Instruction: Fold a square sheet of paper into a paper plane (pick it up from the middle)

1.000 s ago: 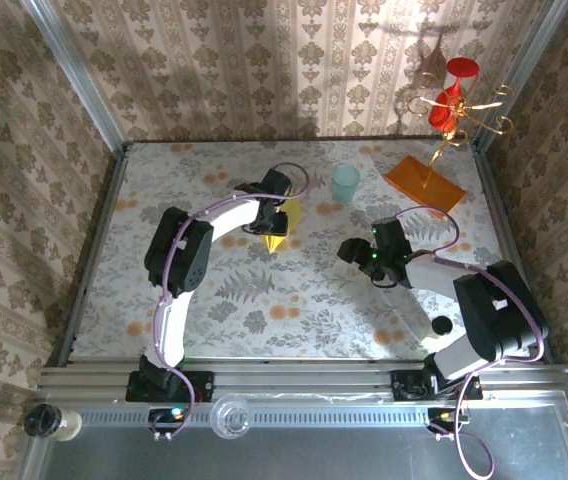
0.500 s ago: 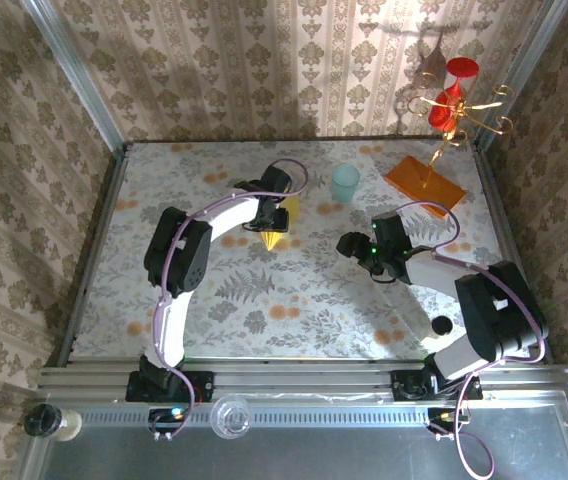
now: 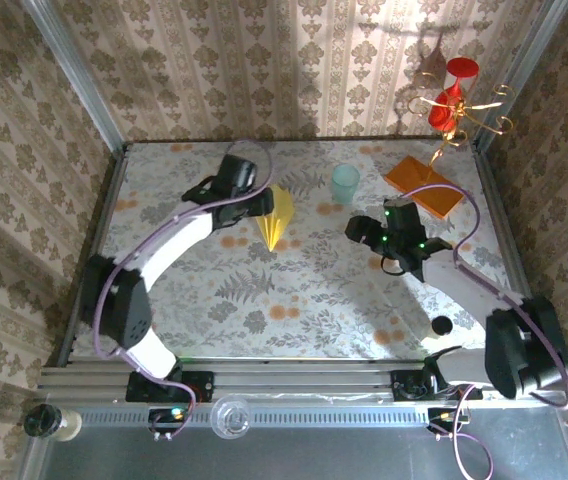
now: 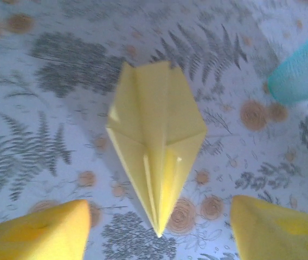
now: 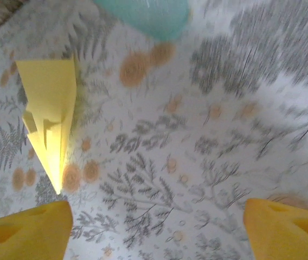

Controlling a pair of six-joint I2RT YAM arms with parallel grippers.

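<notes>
Lying released now, paper plane [image 3: 276, 215], left jaws withdrawn.

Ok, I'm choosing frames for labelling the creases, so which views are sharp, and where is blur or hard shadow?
Top external: sharp overall, with the red-and-gold stand casting a hard shadow on the wallpaper. Left wrist: the paper plane shows its creases clearly, though the teal cup at the edge is soft. Right wrist: motion blur streaks the tablecloth at upper right and softens the plane.
</notes>
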